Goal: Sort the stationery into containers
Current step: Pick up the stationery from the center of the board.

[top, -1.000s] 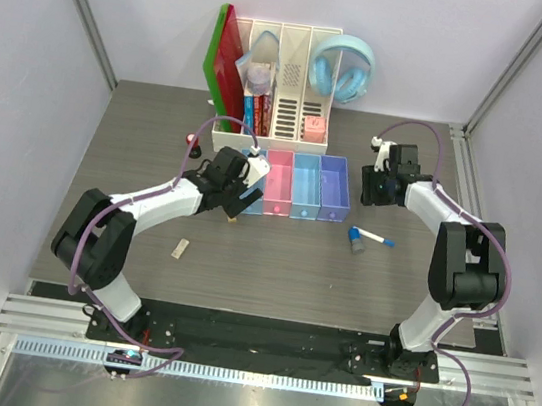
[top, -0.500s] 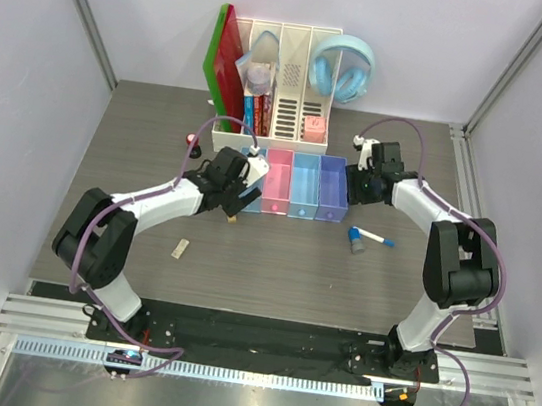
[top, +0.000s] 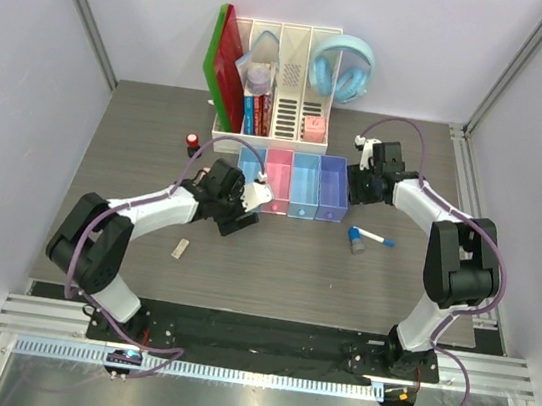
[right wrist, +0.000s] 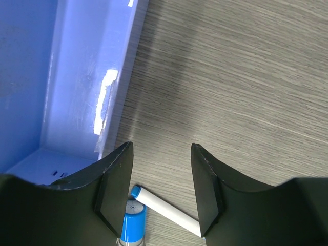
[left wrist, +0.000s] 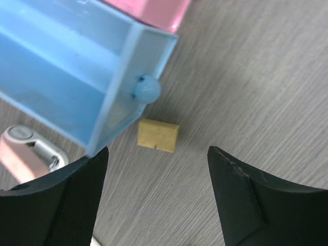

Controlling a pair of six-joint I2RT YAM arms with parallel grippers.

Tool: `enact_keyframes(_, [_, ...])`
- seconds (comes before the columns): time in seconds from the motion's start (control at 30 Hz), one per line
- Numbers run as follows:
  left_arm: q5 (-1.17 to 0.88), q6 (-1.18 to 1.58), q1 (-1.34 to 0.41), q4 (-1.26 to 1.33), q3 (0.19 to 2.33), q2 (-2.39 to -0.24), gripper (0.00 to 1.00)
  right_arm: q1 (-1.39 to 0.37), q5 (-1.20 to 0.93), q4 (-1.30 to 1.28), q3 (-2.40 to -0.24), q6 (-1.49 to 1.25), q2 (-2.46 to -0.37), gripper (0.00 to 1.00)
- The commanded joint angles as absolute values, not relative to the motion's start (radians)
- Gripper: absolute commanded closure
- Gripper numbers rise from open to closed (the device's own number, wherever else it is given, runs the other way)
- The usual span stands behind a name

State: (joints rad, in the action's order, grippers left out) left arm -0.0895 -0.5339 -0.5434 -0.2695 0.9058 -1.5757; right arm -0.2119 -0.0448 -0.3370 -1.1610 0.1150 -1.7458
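Note:
My left gripper (top: 242, 217) is open and empty at the front of the leftmost light blue tray (top: 252, 164). In the left wrist view a tan eraser (left wrist: 158, 136) lies on the table just beyond my open fingertips (left wrist: 92, 169), beside that tray's front corner (left wrist: 123, 97). A pink clip (left wrist: 23, 154) lies at the left. My right gripper (top: 356, 188) is open and empty beside the purple-blue tray (top: 334, 187). Below it lie a blue-capped white marker (right wrist: 166, 209) and a blue round piece (right wrist: 132, 223), also in the top view (top: 354, 241). The green-capped marker is not seen.
A second tan eraser (top: 181, 247) lies on the table at front left. The black red-topped stamp (top: 192, 139) stands left of the white file organizer (top: 277, 103). Red-green folders (top: 225, 60) and light blue headphones (top: 342, 67) are at the back. The pink tray (top: 278, 179) and the second light blue tray (top: 306, 183) sit between the end ones.
My left gripper has pulled back toward the near side and now covers the eraser in the top view. My right gripper moved left to the purple-blue tray, then held still.

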Motion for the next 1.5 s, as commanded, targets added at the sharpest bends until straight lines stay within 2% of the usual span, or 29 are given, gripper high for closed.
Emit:
enact_keyframes(0.0, [-0.186,-0.627,-0.543,-0.294,0.917,-1.614,0.25,-0.213,-0.031,-0.322,-1.166,0.132,-1.695,0.46])
enact_keyframes(0.23, [-0.241,-0.655,-0.514,-0.29,0.93,-1.649,0.32,-0.212,-0.032,-0.322,-1.154,0.137,-1.68,0.46])
enact_keyframes(0.4, [-0.261,-0.675,-0.494,-0.29,0.936,-1.687,0.42,-0.21,-0.037,-0.322,-1.157,0.137,-1.677,0.46])
enact_keyframes(0.8, [-0.308,-0.675,-0.449,-0.33,0.98,-1.753,0.51,-0.212,-0.04,-0.322,-1.155,0.144,-1.683,0.46])
enact_keyframes(0.83, [-0.31,-0.673,-0.451,-0.331,0.982,-1.756,0.54,-0.212,-0.04,-0.321,-1.157,0.144,-1.68,0.46])
enact_keyframes(0.97, [-0.298,-0.655,-0.451,-0.35,0.997,-1.773,0.85,-0.212,-0.044,-0.321,-1.157,0.14,-1.672,0.46])
enact_keyframes(1.1, [-0.284,-0.643,-0.451,-0.359,0.999,-1.773,1.0,-0.212,-0.054,-0.321,-1.155,0.138,-1.667,0.46])
enact_keyframes(1.27, [-0.275,-0.621,-0.451,-0.412,0.997,-1.729,1.0,-0.213,-0.066,-0.322,-1.155,0.143,-1.677,0.46])
enact_keyframes(1.47, [-0.339,-0.578,-0.451,-0.544,0.991,-1.533,1.0,-0.216,-0.066,-0.327,-1.17,0.147,-1.698,0.46])
